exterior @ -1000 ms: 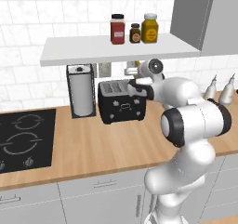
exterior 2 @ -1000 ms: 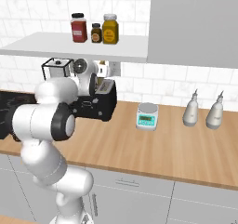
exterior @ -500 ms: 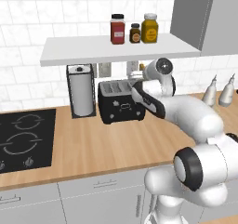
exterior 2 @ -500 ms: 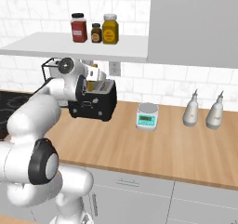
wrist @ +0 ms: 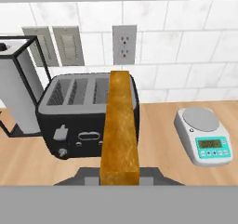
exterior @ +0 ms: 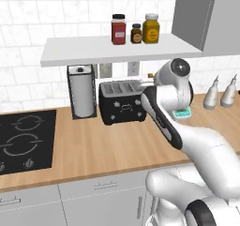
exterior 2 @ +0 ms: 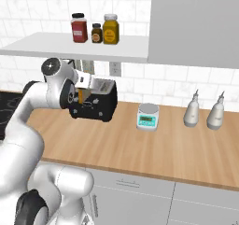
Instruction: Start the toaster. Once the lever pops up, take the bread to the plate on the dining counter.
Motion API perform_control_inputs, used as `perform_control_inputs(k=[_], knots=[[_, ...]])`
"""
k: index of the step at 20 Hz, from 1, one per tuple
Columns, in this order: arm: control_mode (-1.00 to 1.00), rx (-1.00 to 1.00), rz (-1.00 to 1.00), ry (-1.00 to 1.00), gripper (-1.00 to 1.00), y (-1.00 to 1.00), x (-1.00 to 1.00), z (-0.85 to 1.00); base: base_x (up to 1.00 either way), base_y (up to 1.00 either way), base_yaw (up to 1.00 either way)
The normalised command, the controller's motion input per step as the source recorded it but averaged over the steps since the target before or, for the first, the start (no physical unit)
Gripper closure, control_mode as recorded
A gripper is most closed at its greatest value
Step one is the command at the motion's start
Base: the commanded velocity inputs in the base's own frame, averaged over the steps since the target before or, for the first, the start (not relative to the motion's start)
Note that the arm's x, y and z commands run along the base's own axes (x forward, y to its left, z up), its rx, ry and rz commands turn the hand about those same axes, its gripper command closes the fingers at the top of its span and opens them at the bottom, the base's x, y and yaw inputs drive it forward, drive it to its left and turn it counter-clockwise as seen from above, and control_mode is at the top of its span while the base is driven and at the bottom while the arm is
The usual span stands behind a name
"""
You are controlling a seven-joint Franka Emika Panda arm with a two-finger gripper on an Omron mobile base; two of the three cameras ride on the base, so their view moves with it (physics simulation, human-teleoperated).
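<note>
Gripper [wrist: 120, 176]: clasping the bread [wrist: 120, 130] edge-on, holding it raised just in front of the toaster [wrist: 83, 114]. Toaster: standing on the wood worktop [exterior: 93, 150] between paper-towel holder [exterior: 82, 91] and kitchen scale [wrist: 204, 135].

The white arm's hand [exterior 2: 83, 89] holds the bread [exterior 2: 82, 95] beside the black toaster [exterior 2: 97, 105] on the wood worktop [exterior 2: 140, 147].

We note a paper-towel holder [exterior: 81, 92] beside a black hob [exterior: 24, 141]. Three jars [exterior: 136, 29] on our wall shelf [exterior: 93, 50]. Kitchen scale [exterior 2: 147, 116] on the wood worktop [exterior 2: 154, 149], two pale bottles [exterior 2: 204, 112] further right. Wall socket [wrist: 124, 44] on the tiles.
</note>
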Motion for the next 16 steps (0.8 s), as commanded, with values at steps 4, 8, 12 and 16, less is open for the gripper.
perform_control_inputs(k=[4, 8, 12, 16], knots=[[-1.00, 0.00, 0.00, 0.11, 1.00, 0.00, -0.91, 0.27, 0.00, 0.00, 0.00], [-1.00, 0.02, 0.00, 0.15, 1.00, 0.00, -0.71, 0.04, 0.00, 0.00, 0.00], [-1.00, 0.02, 0.00, 0.04, 1.00, 0.00, -0.60, 0.00, 0.00, 0.00, 0.00], [1.00, 0.01, 0.00, 0.06, 1.00, 0.00, -0.23, 0.00, -0.10, 0.00, 0.00]])
